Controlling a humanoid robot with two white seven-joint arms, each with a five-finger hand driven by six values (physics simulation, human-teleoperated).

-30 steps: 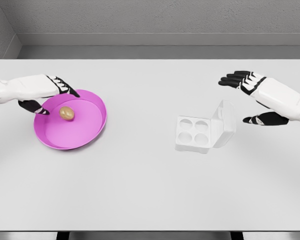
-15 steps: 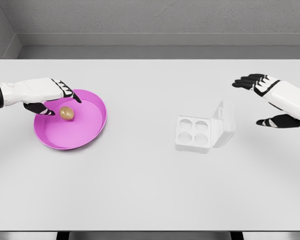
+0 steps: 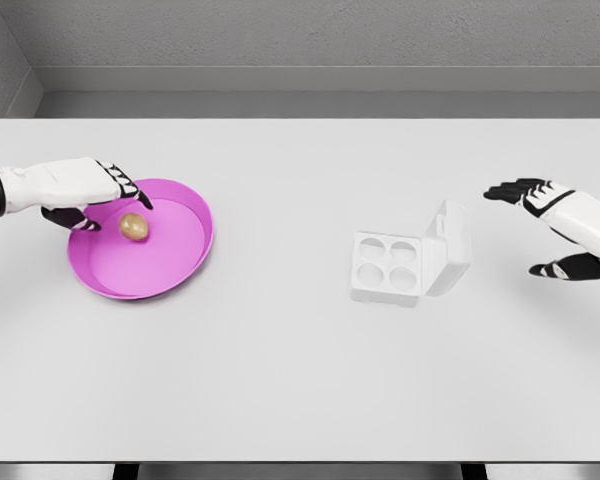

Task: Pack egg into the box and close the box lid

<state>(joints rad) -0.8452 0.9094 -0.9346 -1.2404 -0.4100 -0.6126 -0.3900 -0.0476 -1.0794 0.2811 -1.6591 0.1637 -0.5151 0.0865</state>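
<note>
From the head view, a white tabletop point(image 3: 280, 380) carries a pink plate point(image 3: 170, 268) toward nine o'clock and a white egg box point(image 3: 412, 260) a little toward three o'clock of centre. The egg point(image 3: 133, 226) lies inside the plate, in its upper-left part, touching the plate floor and not held by anything. The left hand point(image 3: 92, 192) comes in from nine o'clock and hovers over the plate's rim at about ten o'clock, its fingers loosely spread, thumb below, just beside the egg but apart from it. The box stands with its four round cups showing and its lid point(image 3: 452, 245) raised on the three o'clock side, tilted up and outward. The right hand point(image 3: 552, 225) sits near the three o'clock edge, well apart from the box, fingers spread and holding nothing.
</note>
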